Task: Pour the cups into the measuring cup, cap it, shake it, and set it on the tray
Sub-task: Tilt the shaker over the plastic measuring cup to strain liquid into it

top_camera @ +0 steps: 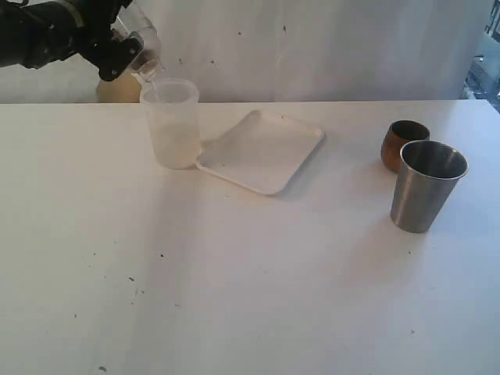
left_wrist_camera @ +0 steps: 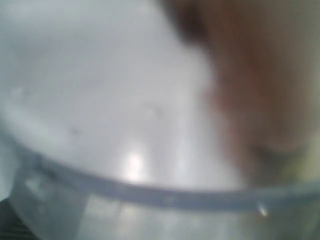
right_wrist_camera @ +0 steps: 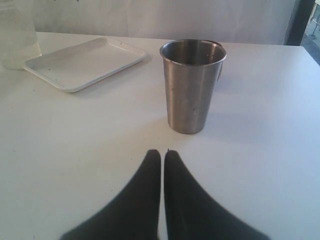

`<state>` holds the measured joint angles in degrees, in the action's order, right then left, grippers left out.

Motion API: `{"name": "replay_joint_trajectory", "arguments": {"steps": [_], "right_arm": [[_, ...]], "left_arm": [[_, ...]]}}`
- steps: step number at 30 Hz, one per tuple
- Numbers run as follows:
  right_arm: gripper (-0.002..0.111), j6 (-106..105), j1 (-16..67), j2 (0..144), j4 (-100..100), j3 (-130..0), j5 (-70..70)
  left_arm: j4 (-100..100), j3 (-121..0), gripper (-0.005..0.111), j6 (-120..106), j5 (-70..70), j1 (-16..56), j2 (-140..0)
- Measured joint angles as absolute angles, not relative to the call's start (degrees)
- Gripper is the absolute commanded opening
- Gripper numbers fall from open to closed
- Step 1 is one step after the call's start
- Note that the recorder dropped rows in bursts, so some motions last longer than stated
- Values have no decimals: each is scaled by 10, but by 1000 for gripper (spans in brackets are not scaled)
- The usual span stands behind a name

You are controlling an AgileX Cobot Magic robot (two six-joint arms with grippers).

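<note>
Exterior view: one measuring cup (top_camera: 170, 125) beside one tray (top_camera: 262, 152) at upper middle. Two cups stand at right, a steel cup (top_camera: 426, 187) and a wooden cup (top_camera: 405, 141). At upper left the left gripper (top_camera: 129, 51) grasps a clear cup (top_camera: 147, 48), tilted just over the measuring cup's rim. The right gripper (right_wrist_camera: 162, 154) is clenched empty, near the steel cup and apart from it.

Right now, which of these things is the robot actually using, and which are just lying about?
Job: measuring cup, clear cup in the left claw, tray, steel tumbler, wooden cup.
Lying about: nothing else visible, only the table.
</note>
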<state>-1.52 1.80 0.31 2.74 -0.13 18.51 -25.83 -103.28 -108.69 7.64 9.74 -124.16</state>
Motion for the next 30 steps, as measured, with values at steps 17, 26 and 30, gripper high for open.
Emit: {"name": "replay_joint_trajectory", "arguments": {"steps": [17, 26, 30], "right_arm": [[3, -15, 18, 3, 27, -1, 185], [3, -15, 18, 3, 27, -1, 185], [3, -15, 18, 3, 27, -1, 185]], "left_arm": [[-248, -1033, 0, -1084, 45, 116, -1243], [-235, -1039, 0, -1025, 43, 116, -1249], [-196, -1073, 0, -993, 46, 114, -1275]]}}
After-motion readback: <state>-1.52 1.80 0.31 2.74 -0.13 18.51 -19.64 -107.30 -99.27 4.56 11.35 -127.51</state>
